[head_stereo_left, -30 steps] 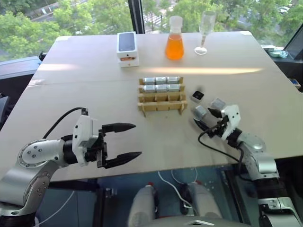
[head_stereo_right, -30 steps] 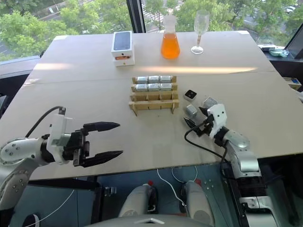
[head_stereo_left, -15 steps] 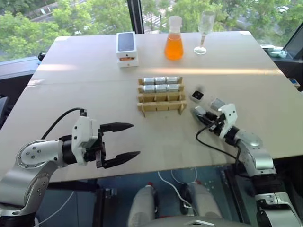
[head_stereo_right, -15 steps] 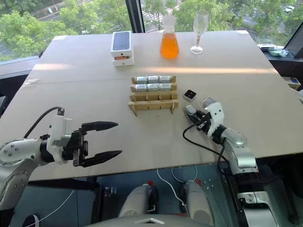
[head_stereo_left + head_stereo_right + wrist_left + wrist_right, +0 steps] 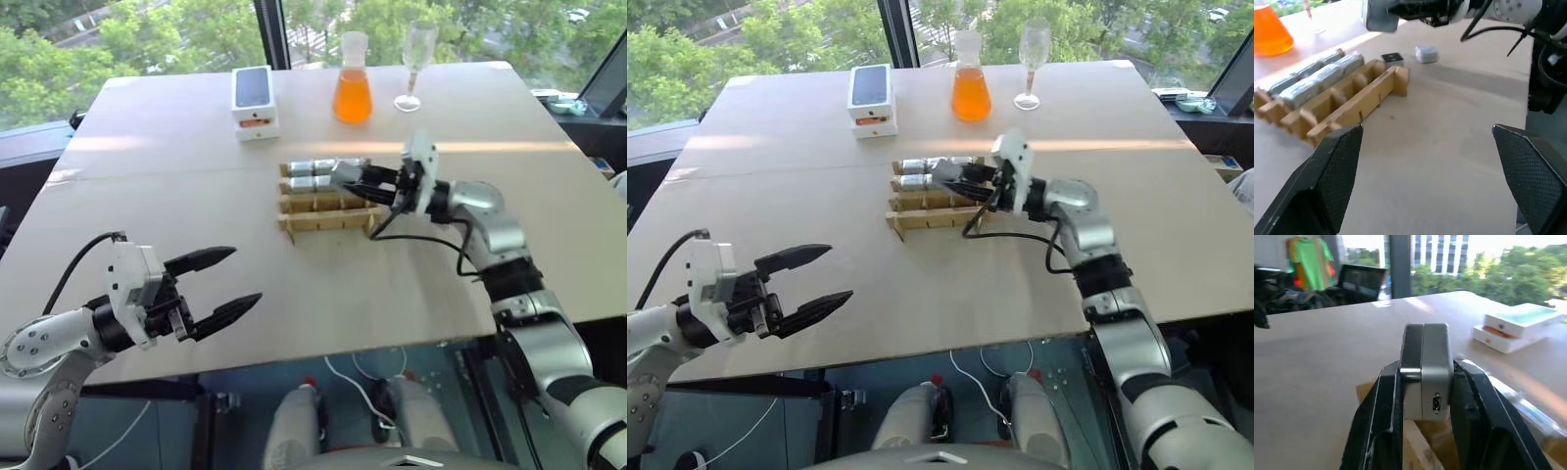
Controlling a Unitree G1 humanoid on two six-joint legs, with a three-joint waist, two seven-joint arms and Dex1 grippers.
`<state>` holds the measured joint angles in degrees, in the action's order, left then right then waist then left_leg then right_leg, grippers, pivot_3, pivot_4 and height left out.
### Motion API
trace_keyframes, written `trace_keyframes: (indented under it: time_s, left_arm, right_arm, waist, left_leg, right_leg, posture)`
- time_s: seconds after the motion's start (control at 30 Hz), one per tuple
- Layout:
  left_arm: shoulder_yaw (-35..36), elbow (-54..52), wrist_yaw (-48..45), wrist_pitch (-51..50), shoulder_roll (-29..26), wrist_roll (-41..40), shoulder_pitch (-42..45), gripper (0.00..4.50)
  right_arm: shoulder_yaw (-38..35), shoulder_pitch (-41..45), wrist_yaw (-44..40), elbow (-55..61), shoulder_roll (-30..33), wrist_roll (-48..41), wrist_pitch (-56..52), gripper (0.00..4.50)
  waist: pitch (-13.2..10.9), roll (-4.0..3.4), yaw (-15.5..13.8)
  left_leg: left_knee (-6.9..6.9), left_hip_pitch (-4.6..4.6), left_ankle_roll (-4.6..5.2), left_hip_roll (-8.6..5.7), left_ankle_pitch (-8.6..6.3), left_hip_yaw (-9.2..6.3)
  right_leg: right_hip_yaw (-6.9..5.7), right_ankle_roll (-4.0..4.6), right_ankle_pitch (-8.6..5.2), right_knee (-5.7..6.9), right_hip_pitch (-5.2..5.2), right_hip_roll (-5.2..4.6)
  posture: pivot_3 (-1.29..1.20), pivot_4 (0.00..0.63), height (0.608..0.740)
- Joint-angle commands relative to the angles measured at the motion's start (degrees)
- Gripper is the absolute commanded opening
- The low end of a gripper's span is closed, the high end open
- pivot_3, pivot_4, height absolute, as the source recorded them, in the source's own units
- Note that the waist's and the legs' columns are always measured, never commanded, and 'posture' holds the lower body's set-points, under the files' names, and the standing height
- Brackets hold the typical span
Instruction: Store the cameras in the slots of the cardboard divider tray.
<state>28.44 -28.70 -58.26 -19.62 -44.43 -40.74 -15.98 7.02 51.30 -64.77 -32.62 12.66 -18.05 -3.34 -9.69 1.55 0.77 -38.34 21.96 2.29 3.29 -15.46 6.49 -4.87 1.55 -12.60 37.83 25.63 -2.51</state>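
Observation:
The cardboard divider tray [image 5: 324, 218] lies mid-table, with silver cameras [image 5: 312, 169] filling its two far rows and the near slots bare. My right gripper [image 5: 355, 180] hovers level over the tray's right part, shut on a silver-grey camera [image 5: 1425, 369] that sits upright between its fingers [image 5: 1378, 406]. On the table beyond the tray's end rest a black-faced camera [image 5: 1392, 58] and a silver camera [image 5: 1426, 54]. My left gripper [image 5: 247, 274] stays open near the table's front left, holding nothing.
Along the far side stand a white phone box [image 5: 254, 100], a flask of orange liquid [image 5: 352, 93] and a wine glass [image 5: 414, 64]. The right arm's black cable [image 5: 421, 238] hangs over the table beside the tray.
My right gripper shut on a camera lying right of the tray, then rose and carried it left over the tray. The left arm drifted slightly left, still open.

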Motion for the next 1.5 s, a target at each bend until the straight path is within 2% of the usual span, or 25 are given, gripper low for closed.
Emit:
trace_keyframes:
  time_s: [0.03, 0.17, 0.37, 0.67, 1.07, 1.5]
  left_arm:
    - [3.3, -3.7, 2.4, 0.5, 1.3, -0.6, -2.1, 4.36]
    - [5.8, -7.5, 6.3, 0.6, 4.4, -0.3, -6.3, 4.36]
    - [7.0, -13.6, 12.7, 0.9, 9.7, 0.4, -12.3, 4.36]
    - [6.5, -18.8, 19.2, 1.2, 13.9, 1.1, -16.1, 4.36]
    - [8.0, -20.5, 21.6, 0.8, 13.5, -0.3, -17.4, 4.36]
    - [6.9, -20.9, 23.1, 0.5, 13.2, -0.3, -16.5, 4.36]
  right_arm:
    - [1.1, 11.1, -7.6, -16.2, -3.4, 3.0, 8.6, 0.80]
    - [0.6, 19.9, -6.7, -32.8, -7.1, 7.8, 17.1, 0.80]
    - [0.7, 23.8, -4.5, -41.1, -10.2, 13.7, 23.1, 0.80]
    - [0.1, 25.6, 3.9, -44.3, -12.3, 20.9, 26.0, 0.80]
    - [7.0, 26.0, 14.8, -45.2, -12.5, 35.5, 37.6, 0.80]
    - [8.0, 26.6, 18.1, -45.9, -12.1, 40.6, 39.2, 0.80]
  waist:
    - [-0.1, -0.07, 0.3]
    - [-0.1, -0.07, 0.9]
    - [0.0, -0.02, 1.0]
    - [-0.1, -0.05, 1.6]
    - [-0.1, -0.05, 1.6]
    - [-0.1, -0.04, 1.6]
  left_leg:
    - [-0.01, 0.02, 0.00, -0.01, 0.00, 0.09]
    - [-0.02, 0.03, -0.02, -0.05, 0.01, 0.11]
    - [0.02, 0.11, -0.05, -0.11, 0.03, 0.04]
    - [0.01, 0.06, -0.05, -0.12, 0.02, 0.00]
    - [0.01, 0.08, -0.05, -0.12, 0.02, -0.01]
    - [0.01, 0.08, -0.05, -0.12, 0.02, -0.01]
  right_leg:
    - [0.10, 0.00, 0.01, -0.02, 0.04, -0.01]
    - [0.10, 0.01, 0.01, -0.03, 0.03, -0.10]
    - [0.00, 0.02, 0.02, -0.10, 0.02, -0.29]
    - [-0.07, 0.04, 0.01, -0.01, 0.02, -0.36]
    - [-0.09, 0.04, 0.01, -0.02, 0.03, -0.35]
    - [-0.09, 0.04, 0.01, -0.02, 0.03, -0.34]
  posture:
    - [0.00, 0.150, 0.740]
    - [0.00, 0.150, 0.740]
    - [0.00, 0.150, 0.740]
    - [0.00, 0.150, 0.740]
    - [0.00, 0.150, 0.740]
    - [0.00, 0.150, 0.740]
